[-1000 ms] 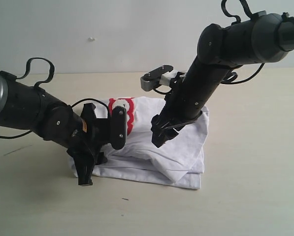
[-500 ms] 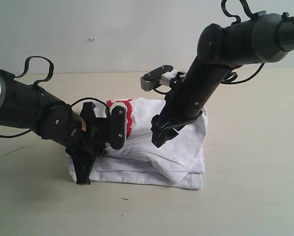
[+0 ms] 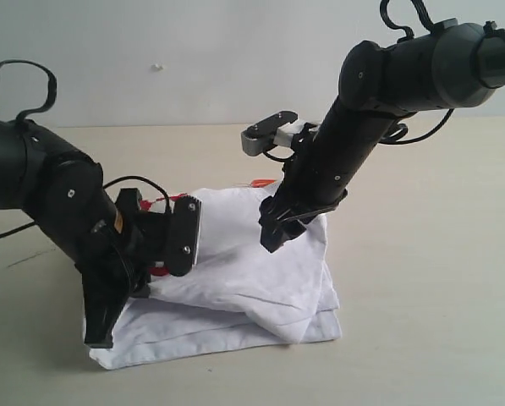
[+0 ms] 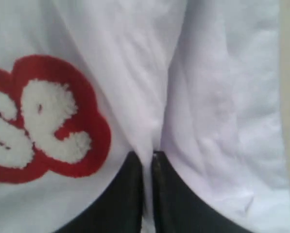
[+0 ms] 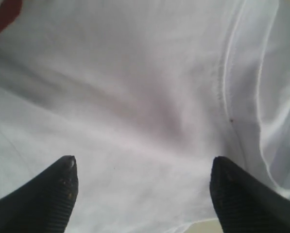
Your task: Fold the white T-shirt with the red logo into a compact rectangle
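- toward the near side of the table (image 3: 421, 338), the white t-shirt (image 3: 252, 279) lies bunched in loose, uneven layers; not yet a rectangle.
- left hand (image 4: 145, 160) sits low at the shirt's near-left corner, pinched tight on a thin ridge of cloth just beside the red logo (image 4: 42, 121).
- farther back, right hand (image 5: 143, 165) is spread wide and holds nothing; its tips are at the top of the bundle, but i cannot tell if they press on it.
- risk: the pinch looks shallow. a pull could slip the cloth free, or drag the lower layers along and skew the stack.
- risk: if the right hand is not pinning the cloth, the whole bundle may slide.
- containers: none in view.
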